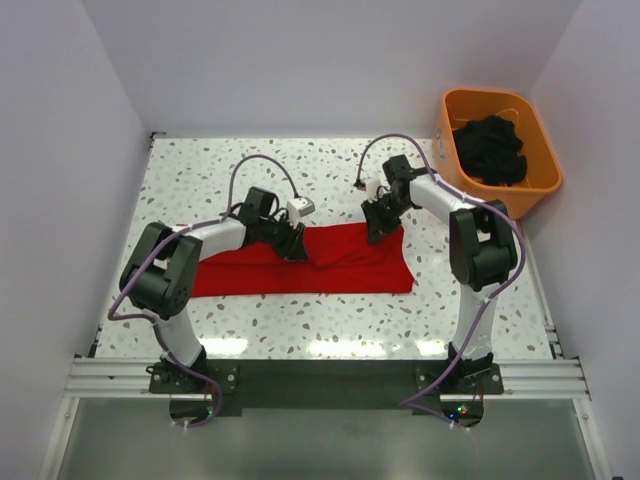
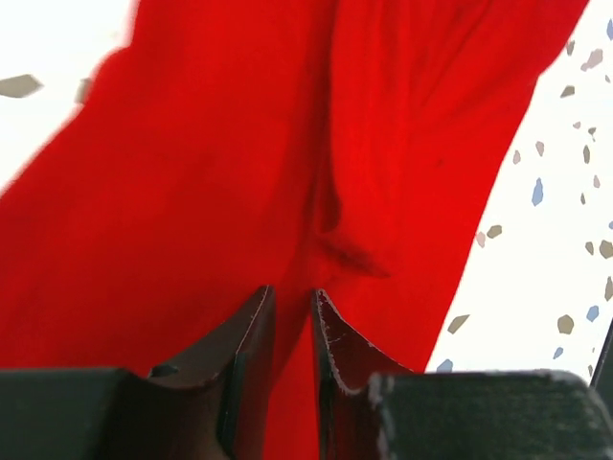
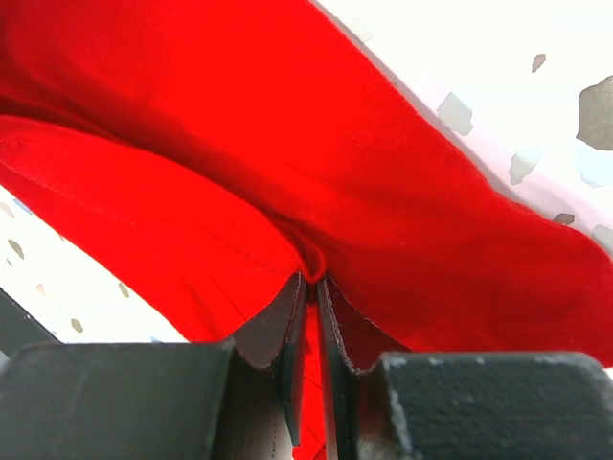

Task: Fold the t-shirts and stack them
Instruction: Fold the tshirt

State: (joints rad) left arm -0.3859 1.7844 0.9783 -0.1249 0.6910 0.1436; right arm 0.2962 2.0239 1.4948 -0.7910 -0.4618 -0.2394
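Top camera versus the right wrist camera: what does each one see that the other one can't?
Only the top view shows the orange plastic tub of dark clothes and the whole bright red cloth t-shirt spread out. Only the right wrist view shows, close up, the jaws pinching a fold of that shirt. Both show the red shirt and the speckled white table.

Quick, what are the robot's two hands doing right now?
Left gripper: jaws a little apart over the red t-shirt; a grip cannot be told.
Right gripper: closed, pinching the red t-shirt.
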